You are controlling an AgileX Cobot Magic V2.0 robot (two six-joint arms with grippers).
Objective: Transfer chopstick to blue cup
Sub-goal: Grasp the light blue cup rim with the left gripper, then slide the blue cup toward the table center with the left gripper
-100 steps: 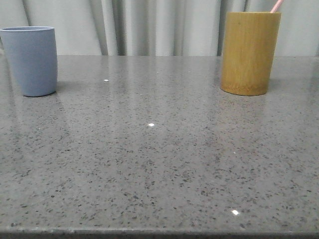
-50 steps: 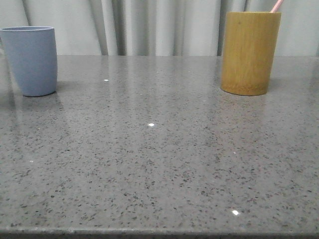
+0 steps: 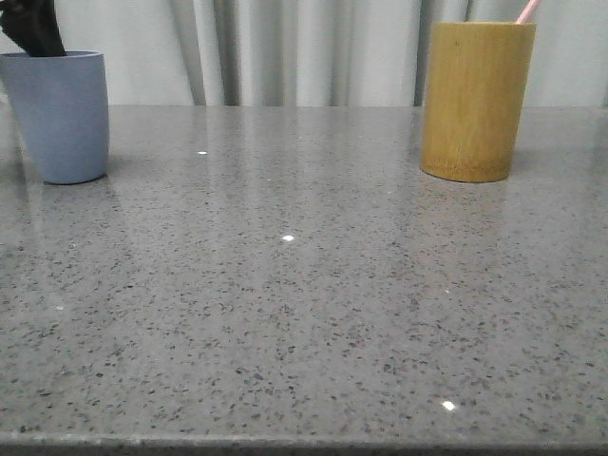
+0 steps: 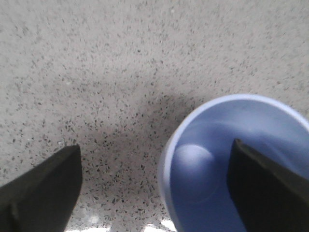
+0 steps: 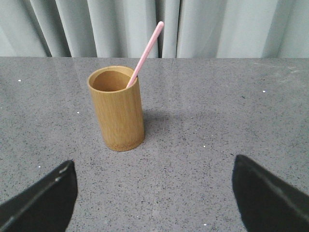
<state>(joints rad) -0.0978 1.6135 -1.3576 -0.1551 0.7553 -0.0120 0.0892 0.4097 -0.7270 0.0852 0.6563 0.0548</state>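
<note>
The blue cup (image 3: 65, 114) stands upright at the table's far left. It is empty in the left wrist view (image 4: 212, 164). My left gripper (image 4: 154, 193) is open and empty above the cup's rim, with one finger over the cup's mouth and the other over the table. A dark finger (image 3: 33, 28) shows just above the cup in the front view. One pale pink chopstick (image 5: 146, 50) leans in the bamboo holder (image 5: 117, 108) at the far right; only its tip (image 3: 527, 9) shows in the front view. My right gripper (image 5: 154, 198) is open and empty, well short of the holder.
The bamboo holder (image 3: 477, 100) is taller than the blue cup. The grey speckled table (image 3: 304, 285) lies between the two cups. Pale curtains (image 3: 285, 47) hang behind the table's far edge.
My left gripper's dark finger has come into the front view above the blue cup. The cups and the chopstick have not moved.
</note>
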